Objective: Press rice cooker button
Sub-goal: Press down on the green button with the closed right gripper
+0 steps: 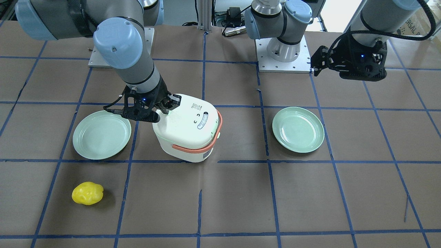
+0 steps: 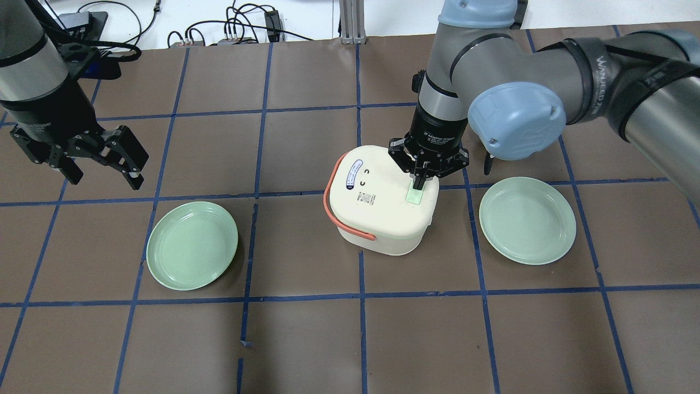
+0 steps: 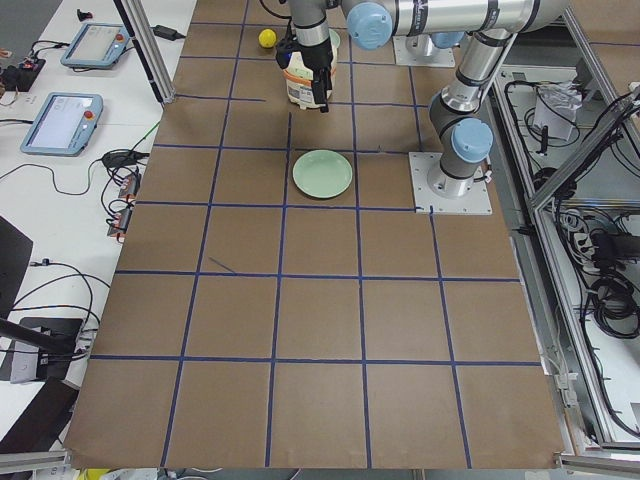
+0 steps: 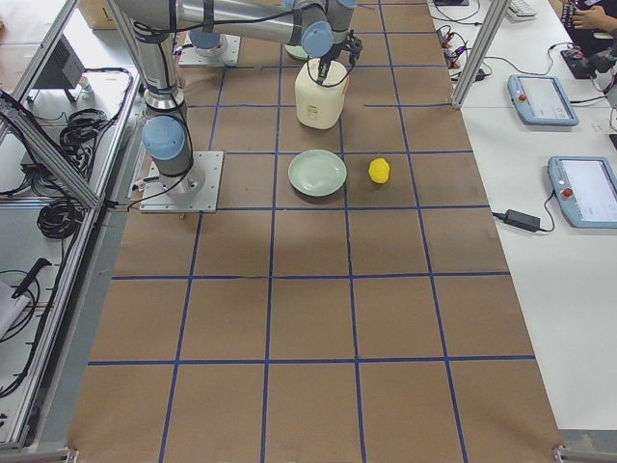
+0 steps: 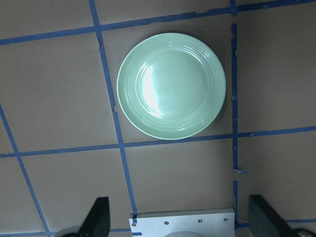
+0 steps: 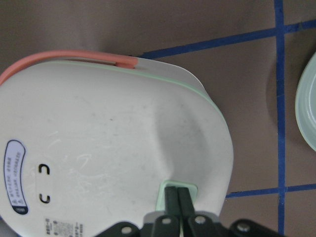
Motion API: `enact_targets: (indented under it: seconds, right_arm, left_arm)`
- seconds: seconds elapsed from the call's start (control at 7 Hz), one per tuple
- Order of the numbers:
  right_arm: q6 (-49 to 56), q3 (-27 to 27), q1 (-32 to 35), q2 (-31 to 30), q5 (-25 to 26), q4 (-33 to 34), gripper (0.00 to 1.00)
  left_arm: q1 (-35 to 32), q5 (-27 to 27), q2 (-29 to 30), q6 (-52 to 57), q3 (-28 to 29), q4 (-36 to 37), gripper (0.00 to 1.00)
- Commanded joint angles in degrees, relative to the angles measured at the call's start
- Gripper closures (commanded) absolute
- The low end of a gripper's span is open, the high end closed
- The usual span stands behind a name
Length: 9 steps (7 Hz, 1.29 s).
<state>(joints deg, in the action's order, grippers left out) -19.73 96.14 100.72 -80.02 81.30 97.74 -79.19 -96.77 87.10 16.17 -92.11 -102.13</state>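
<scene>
One clenched right gripper [image 2: 416,185] touches rectangular button [image 2: 415,197] on rounded rice cooker [image 2: 383,219] — left gripper [image 2: 105,179] splayed.

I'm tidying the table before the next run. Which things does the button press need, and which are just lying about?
Needed: rice cooker, green button, right gripper.
Lying about: plate on the robot's left, plate on the robot's right, yellow fruit-shaped thing.

**Matt paper, glossy plates, scuffed plastic**

The surface [image 2: 306,339] is matt brown paper crossed with blue tape [image 2: 362,328]. The rice cooker [image 2: 383,213] is smooth white plastic, finely scratched on top, with a coral plastic handle [image 2: 326,197]. The green plates [image 2: 192,244] [image 2: 528,220] shine glossy
</scene>
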Motion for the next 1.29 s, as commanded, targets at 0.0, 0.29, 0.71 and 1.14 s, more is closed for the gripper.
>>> enact_targets:
  seconds: [0.0, 0.29, 0.71, 1.14]
  right_arm:
    - [0.0, 0.0, 0.0, 0.4, 0.0, 0.0, 0.85]
    - [0.0, 0.0, 0.0, 0.4, 0.0, 0.0, 0.85]
    - [0.0, 0.0, 0.0, 0.5, 0.1, 0.0, 0.85]
    - [-1.2, -1.0, 0.0, -0.2, 0.3, -0.8, 0.77]
  left_arm:
    - [0.0, 0.0, 0.0, 0.0, 0.0, 0.0, 0.0]
    - [0.0, 0.0, 0.0, 0.0, 0.0, 0.0, 0.0]
    - [0.0, 0.0, 0.0, 0.0, 0.0, 0.0, 0.0]
    - [0.0, 0.0, 0.0, 0.0, 0.0, 0.0, 0.0]
